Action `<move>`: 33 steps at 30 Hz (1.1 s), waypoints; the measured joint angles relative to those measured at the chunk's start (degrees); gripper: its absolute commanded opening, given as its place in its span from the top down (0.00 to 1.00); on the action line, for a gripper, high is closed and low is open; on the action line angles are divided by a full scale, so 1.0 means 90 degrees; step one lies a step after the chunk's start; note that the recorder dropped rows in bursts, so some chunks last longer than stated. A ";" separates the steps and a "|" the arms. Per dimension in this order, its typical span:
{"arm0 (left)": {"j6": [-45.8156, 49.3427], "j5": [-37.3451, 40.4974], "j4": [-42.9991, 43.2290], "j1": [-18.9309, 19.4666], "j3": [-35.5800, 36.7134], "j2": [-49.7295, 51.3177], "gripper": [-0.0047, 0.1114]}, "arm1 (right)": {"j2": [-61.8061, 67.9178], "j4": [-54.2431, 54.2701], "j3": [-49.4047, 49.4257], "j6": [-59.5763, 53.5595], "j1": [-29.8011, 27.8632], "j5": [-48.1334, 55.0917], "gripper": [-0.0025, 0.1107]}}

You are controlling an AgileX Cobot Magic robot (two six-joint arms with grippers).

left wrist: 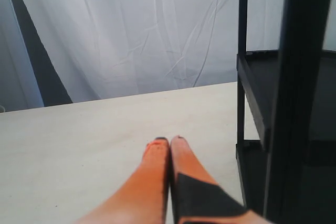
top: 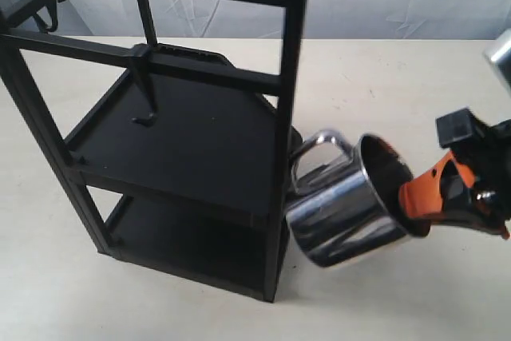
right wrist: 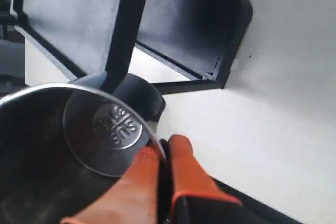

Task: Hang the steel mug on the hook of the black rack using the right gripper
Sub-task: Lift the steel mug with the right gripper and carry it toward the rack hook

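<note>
Right gripper (top: 431,197) pinches mug (top: 347,209) by rim, one finger inside; mug tipped, handle (top: 315,153) toward rack (top: 160,133), above counter's right half; hook (top: 144,113) still free; left gripper (left wrist: 169,142) pressed together, idle.

The steel mug (top: 343,213) is polished metal with a mirror-bright, glossy skin; its inner base carries a stamped mark in the right wrist view (right wrist: 118,127). The black rack (top: 192,141) looks matt throughout, its square bars and flat shelves smooth and dull. The hook (top: 145,109) has the same matt black finish. The right gripper (top: 435,189) has fingers (right wrist: 184,166) of smooth orange plastic or rubber, with black parts. The bench (top: 383,85) is pale, smooth and matt; behind its far edge hangs creased white cloth (left wrist: 131,30).
</note>
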 measured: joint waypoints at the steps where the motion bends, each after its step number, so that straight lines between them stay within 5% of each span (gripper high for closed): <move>1: 0.0000 0.0000 0.0000 0.0000 0.0000 0.0000 0.95 | 0.0000 0.0000 0.0060 0.0000 0.0113 -0.0030 0.99; 8: 0.0000 0.0000 0.0000 0.0000 0.0000 0.0000 0.95 | -0.0175 -0.0720 0.0075 0.0543 0.0205 -0.0848 0.99; 16: 0.0000 0.0000 0.0000 0.0000 0.0000 0.0000 0.95 | -0.0435 -0.1759 -0.0063 0.1023 0.0257 0.0295 0.99; 33: 0.0000 0.0000 0.0000 0.0000 0.0000 0.0000 0.95 | -0.0417 0.0064 -0.0063 0.0953 0.2342 0.0216 0.99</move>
